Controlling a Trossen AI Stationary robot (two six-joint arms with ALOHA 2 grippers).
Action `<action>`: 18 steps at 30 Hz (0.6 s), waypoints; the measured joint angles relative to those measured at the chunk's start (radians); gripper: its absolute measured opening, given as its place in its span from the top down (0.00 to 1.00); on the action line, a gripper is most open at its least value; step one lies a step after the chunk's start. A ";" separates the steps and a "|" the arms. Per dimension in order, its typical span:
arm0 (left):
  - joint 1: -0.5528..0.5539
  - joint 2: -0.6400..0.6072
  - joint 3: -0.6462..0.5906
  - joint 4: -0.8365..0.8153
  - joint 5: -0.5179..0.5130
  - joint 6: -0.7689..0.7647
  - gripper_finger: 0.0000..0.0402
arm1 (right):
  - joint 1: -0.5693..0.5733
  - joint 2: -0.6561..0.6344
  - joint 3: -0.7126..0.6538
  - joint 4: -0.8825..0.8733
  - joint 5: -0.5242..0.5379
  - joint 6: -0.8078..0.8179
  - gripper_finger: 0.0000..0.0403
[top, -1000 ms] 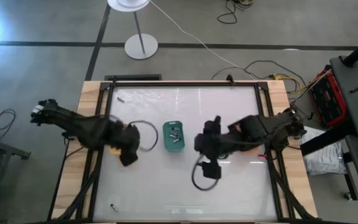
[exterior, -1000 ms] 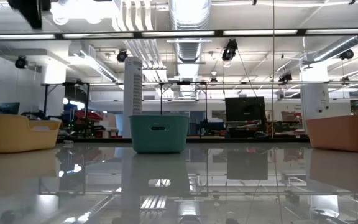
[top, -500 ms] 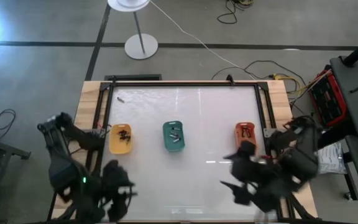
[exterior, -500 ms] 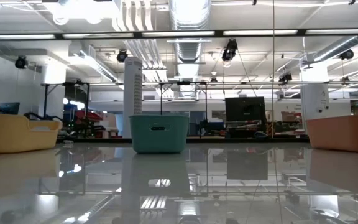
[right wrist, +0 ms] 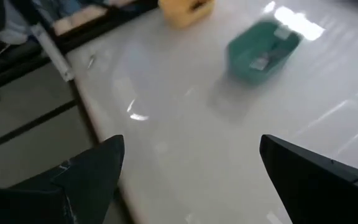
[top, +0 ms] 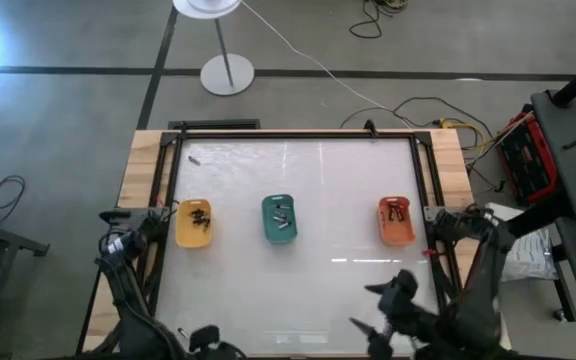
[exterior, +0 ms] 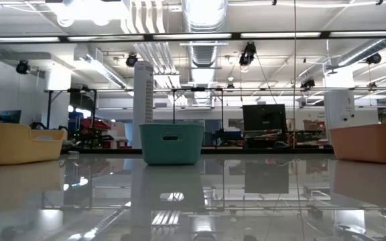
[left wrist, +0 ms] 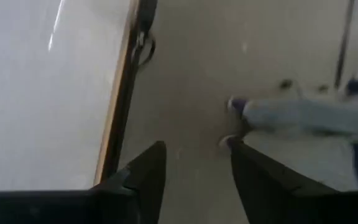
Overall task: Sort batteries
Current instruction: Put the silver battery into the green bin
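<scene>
My right gripper (right wrist: 188,180) gapes empty and my left gripper (left wrist: 194,180) stands parted, both well short of the green oblong tray (top: 279,219); I'd check the stray battery (top: 194,159) beyond it.

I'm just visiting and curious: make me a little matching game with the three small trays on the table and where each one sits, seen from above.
Things:
1. yellow tray
2. green tray
3. orange tray

Places:
A. in the middle of the row
B. nearest the right arm's side of the table
C. nearest the left arm's side of the table

Pairs: 1-C, 2-A, 3-B
</scene>
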 joint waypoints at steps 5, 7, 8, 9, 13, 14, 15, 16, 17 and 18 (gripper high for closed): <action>-0.053 -0.001 -0.079 -0.002 0.045 -0.020 0.51 | 0.013 0.077 -0.005 0.158 -0.109 0.028 0.09; -0.073 -0.001 -0.111 -0.002 0.050 -0.004 0.47 | 0.012 0.112 -0.005 0.202 -0.135 0.038 0.09; -0.083 0.000 -0.127 -0.004 0.055 0.008 0.46 | 0.009 0.131 -0.005 0.212 -0.156 0.052 0.09; -0.090 0.000 -0.140 -0.006 0.058 0.025 0.45 | 0.004 0.148 -0.005 0.214 -0.169 0.072 0.09; -0.115 -0.001 -0.221 -0.039 0.077 0.064 0.44 | -0.025 0.184 0.010 0.218 -0.209 0.139 0.09; -0.119 -0.001 -0.241 -0.052 0.088 0.069 0.44 | -0.032 0.190 0.015 0.221 -0.214 0.150 0.09; -0.122 -0.001 -0.264 -0.064 0.092 0.074 0.44 | -0.041 0.196 0.019 0.232 -0.216 0.155 0.09; -0.123 -0.003 -0.286 -0.069 0.102 0.082 0.45 | -0.047 0.203 0.024 0.241 -0.218 0.159 0.09; -0.123 -0.004 -0.307 -0.070 0.113 0.091 0.45 | -0.054 0.209 0.031 0.249 -0.219 0.162 0.09; -0.123 -0.004 -0.330 -0.069 0.114 0.101 0.45 | -0.061 0.214 0.038 0.262 -0.221 0.162 0.09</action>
